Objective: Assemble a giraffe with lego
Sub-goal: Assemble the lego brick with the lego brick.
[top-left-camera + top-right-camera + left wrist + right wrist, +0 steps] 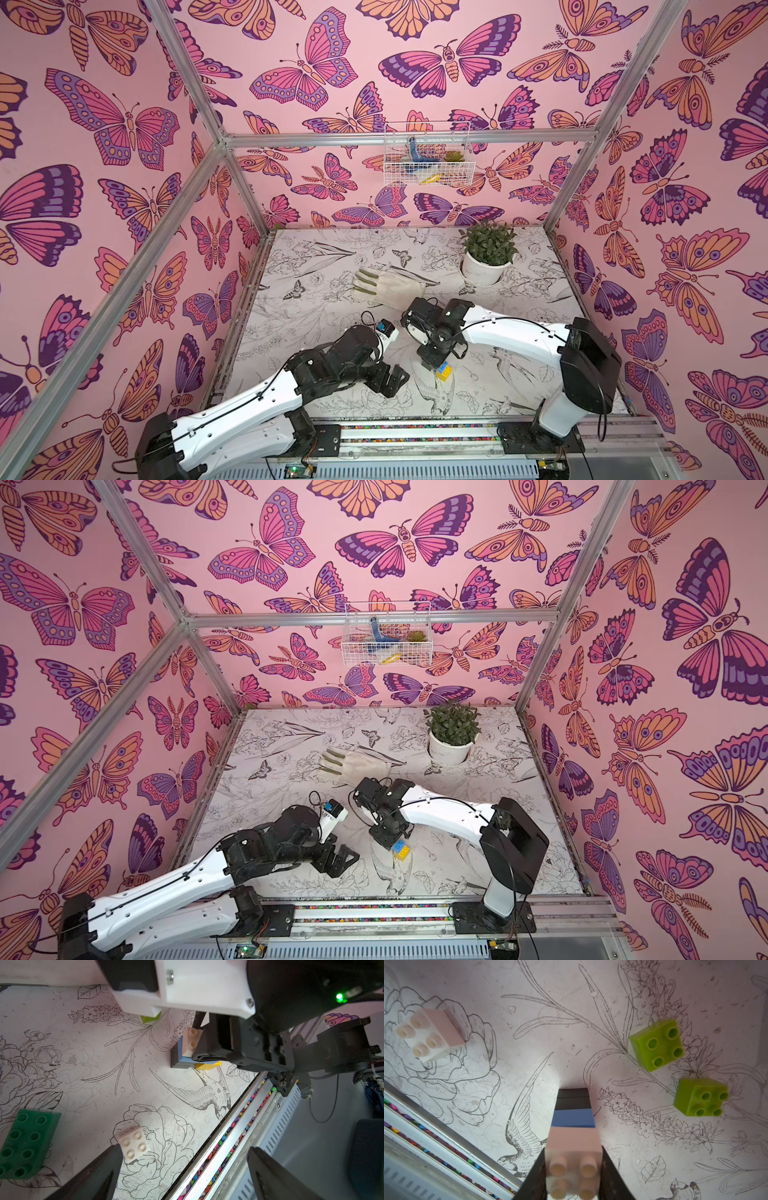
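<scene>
The table (316, 291) carries a half-built giraffe (182, 1057) at its near middle, apparently standing on its legs; the right gripper (573, 1169) is clamped on the white brick (573, 1140) that sits on the blue body (572, 1118), above the black leg (572, 1098); the yellow leg (204, 1066) shows at the body's other end. I judge the step in hand to be seating this first neck brick.

The left gripper (397, 382) waits to the left of the giraffe with its jaws wide apart and nothing between them; the left wrist view shows a loose white brick (134, 1145) just beside one finger (112, 1157), so it looks poised to fetch that piece.

The next move, as I read it, calls for the right jaws to let go straight, without tipping the figure; then another neck brick must be gripped squarely across its sides and pressed stud to socket, with the head last.

Counted, by size:
- one dark green long brick (25, 1142), loose
- one blue long brick, mounted
- two white squares, one mounted and one loose
- two lime bricks (657, 1044) (702, 1097), loose and apart from the giraffe
- one yellow square seen
- black, one or two; I cannot tell
</scene>
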